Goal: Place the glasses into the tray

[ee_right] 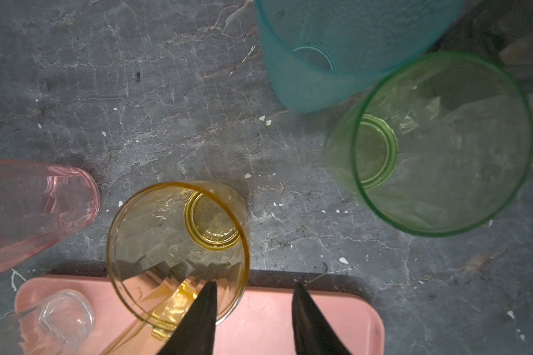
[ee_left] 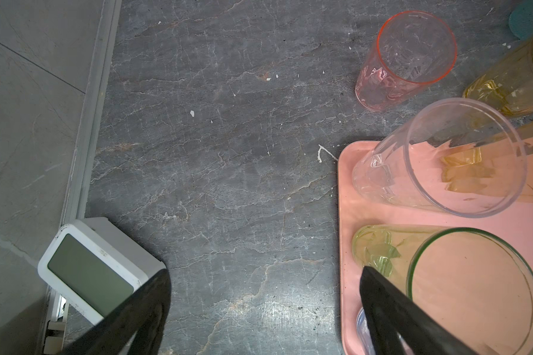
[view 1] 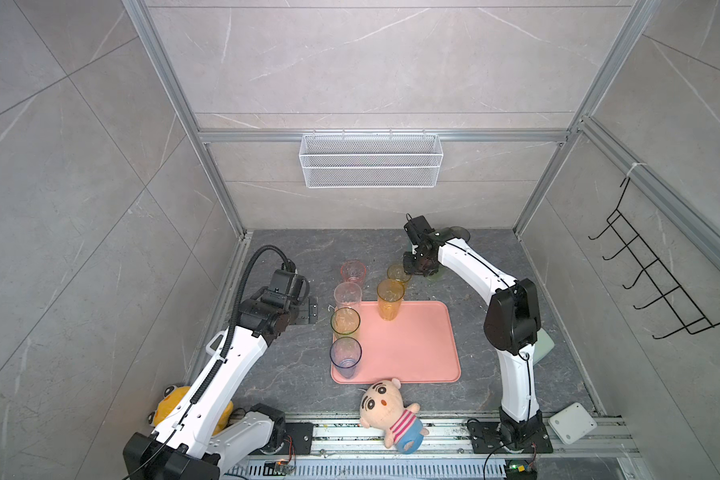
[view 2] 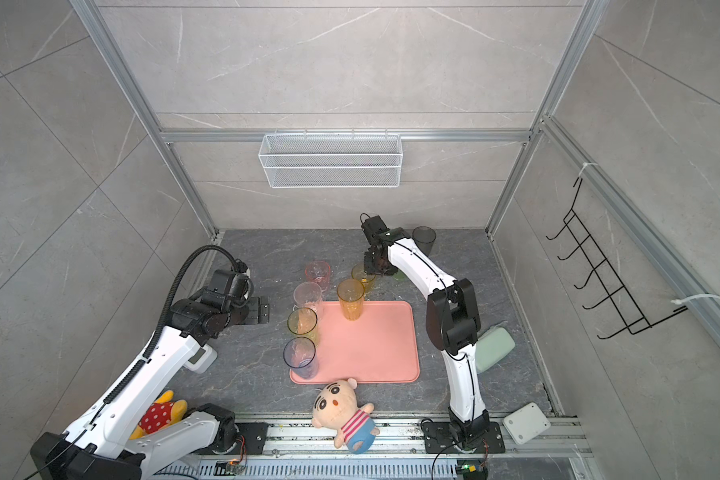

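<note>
The tray (view 1: 412, 353) lay mid-table and held four of the glasses, all upright. Along its left rim stood the clear tumbler (view 1: 347, 296) at the far corner, then the green-rimmed tumbler (view 1: 345, 322) and the blue tumbler (view 1: 345, 357). The tall amber tumbler (view 1: 390, 301) stood at its far rim. Five stood off it on the table (view 1: 292, 374) beyond that rim: the pink tumbler (view 1: 353, 272), the short amber tumbler (ee_right: 166, 239), the bright green tumbler (ee_right: 443, 144), the teal tumbler (ee_right: 336, 61) and, by the back wall, the smoky grey tumbler (view 2: 425, 239). The right gripper (ee_right: 255, 284) hung over the tray's far rim, jaws partly parted with nothing between them. One fingertip overlapped the short amber tumbler's rim; contact could not be determined. The left gripper (ee_left: 264, 270) was spread wide over bare table left of the tray, holding nothing. A wire mesh basket (view 1: 371, 160) hung on the back wall. A plush doll (view 1: 385, 409) lay at the tray's near rim, a yellow plush (view 2: 159, 415) under the left arm and a white clock (ee_left: 90, 273) by the left wall. A pale green box (view 2: 493, 349) sat partly behind the right arm. In both top views that arm hid the teal tumbler and most of the bright green one; the right wrist view cut the teal tumbler off.
</note>
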